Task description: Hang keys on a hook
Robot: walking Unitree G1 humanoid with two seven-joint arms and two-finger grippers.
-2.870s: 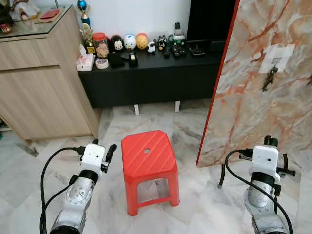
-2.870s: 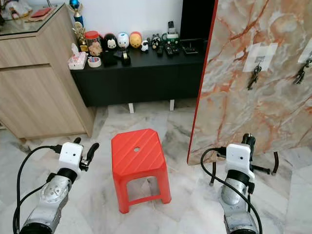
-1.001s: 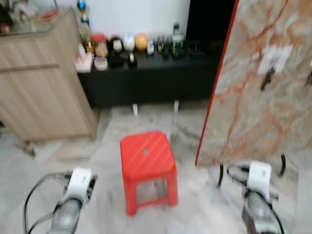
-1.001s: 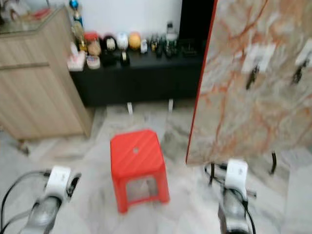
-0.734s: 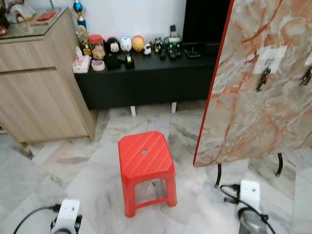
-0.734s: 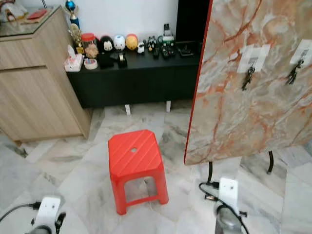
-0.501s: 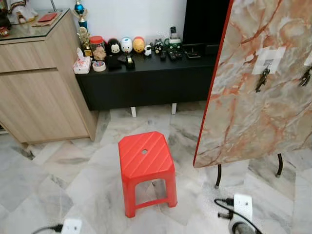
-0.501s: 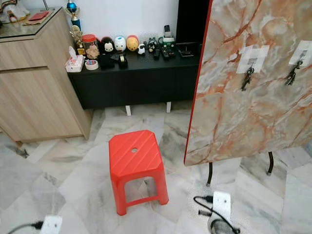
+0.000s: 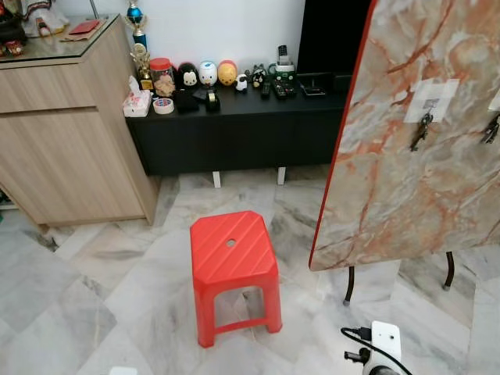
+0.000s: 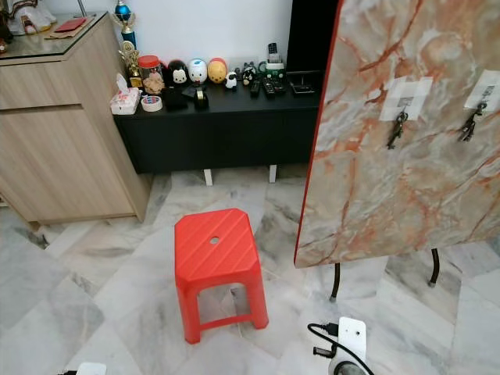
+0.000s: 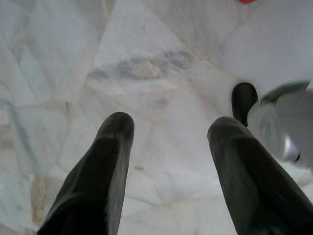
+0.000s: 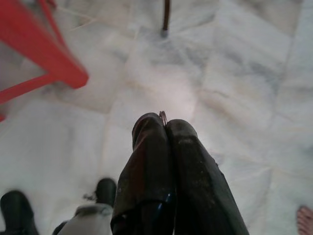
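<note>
A tall marble-patterned board [image 9: 406, 156] stands on thin black legs at the right. It carries white hook pads [image 9: 432, 100]; one bunch of keys [image 9: 422, 129] hangs from the nearer pad and a second bunch [image 10: 469, 125] from the pad further right. My right arm [image 9: 384, 344] hangs low by the board's foot. In the right wrist view my right gripper [image 12: 165, 123] is shut, with a small metal key ring [image 12: 163, 116] poking out between the tips, above the marble floor. My left gripper [image 11: 168, 129] is open over bare floor tiles.
A red plastic stool [image 9: 232, 254] stands on the floor ahead, left of the board. Behind it runs a low black cabinet [image 9: 250, 125] with figurines on top, and a wooden cabinet [image 9: 70, 133] stands at the left. The board's leg [image 12: 166, 19] is near my right gripper.
Both arms have dropped from raised in front of me to hanging low at my sides. The camera has shifted slightly; stool, board and hung keys stay put.
</note>
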